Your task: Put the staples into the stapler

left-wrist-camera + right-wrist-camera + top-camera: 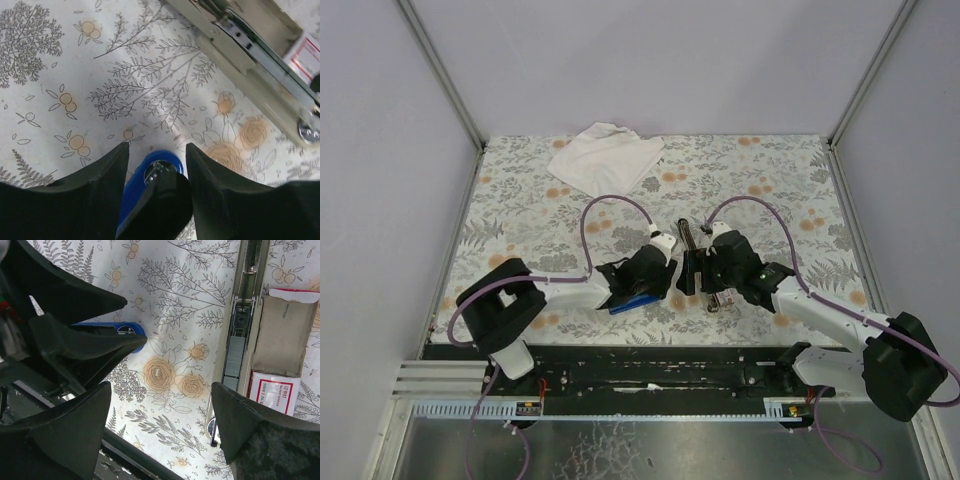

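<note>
red-white label point(275, 392) on staples box point(282, 335)

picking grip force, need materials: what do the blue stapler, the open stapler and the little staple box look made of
blue stapler: likely glossy blue plastic by its sheen, with a shiny metal rivet.
open stapler: matt beige shell, plastic or painted metal, around a bright metal rail.
box: thin cardboard, dull grey-brown inside the flap, printed red-and-white label.
</note>
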Robot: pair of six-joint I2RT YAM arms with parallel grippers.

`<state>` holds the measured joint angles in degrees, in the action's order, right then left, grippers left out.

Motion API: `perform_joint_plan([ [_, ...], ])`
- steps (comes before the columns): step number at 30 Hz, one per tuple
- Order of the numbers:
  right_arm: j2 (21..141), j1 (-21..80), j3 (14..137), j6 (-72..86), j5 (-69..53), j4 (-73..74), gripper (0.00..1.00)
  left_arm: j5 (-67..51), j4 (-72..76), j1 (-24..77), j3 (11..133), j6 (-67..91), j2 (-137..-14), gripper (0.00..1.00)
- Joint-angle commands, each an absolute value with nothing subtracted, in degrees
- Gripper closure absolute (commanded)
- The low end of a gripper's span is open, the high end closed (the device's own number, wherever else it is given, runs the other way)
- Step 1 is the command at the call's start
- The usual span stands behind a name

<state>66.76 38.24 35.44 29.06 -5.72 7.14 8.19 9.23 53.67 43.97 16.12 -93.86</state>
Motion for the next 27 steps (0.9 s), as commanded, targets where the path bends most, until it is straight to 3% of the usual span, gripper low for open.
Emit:
perform_joint_plan([
  [1, 65.61, 37.79, 37.8, 30.23, -2.95, 7.92, 0.12, 17.22, 1.71, 54.81, 49.23, 27.92, -97.61, 0.5],
  [7, 64.91, 37.79, 38.25, 30.15, -1.52, 8.9, 0.11, 16.51, -0.51, 54.88, 49.02, 27.58, -93.14, 0.22],
  [11, 62.54, 37.79, 37.48, 30.23, 0.09, 8.02, 0.0, 14.17, -0.46, 54.78, 45.2, 25.27, -86.06, 0.14],
  [15, 58.87, 37.79, 36.75, 31.35, 2.56, 8.38, 0.01, 13.19, -3.54, 54.73, 41.16, 24.61, -80.89, 0.03],
  [24, 57.8, 37.8, 36.07, 30.94, -0.94, 8.07, 0.01, 11.53, -3.35, 54.78, 34.66, 26.86, -79.01, 0.03],
  [27, 58.18, 37.79, 35.68, 31.44, -2.64, 6.78, 0.01, 12.63, -3.37, 54.84, 35.16, 26.26, -80.51, 0.13],
])
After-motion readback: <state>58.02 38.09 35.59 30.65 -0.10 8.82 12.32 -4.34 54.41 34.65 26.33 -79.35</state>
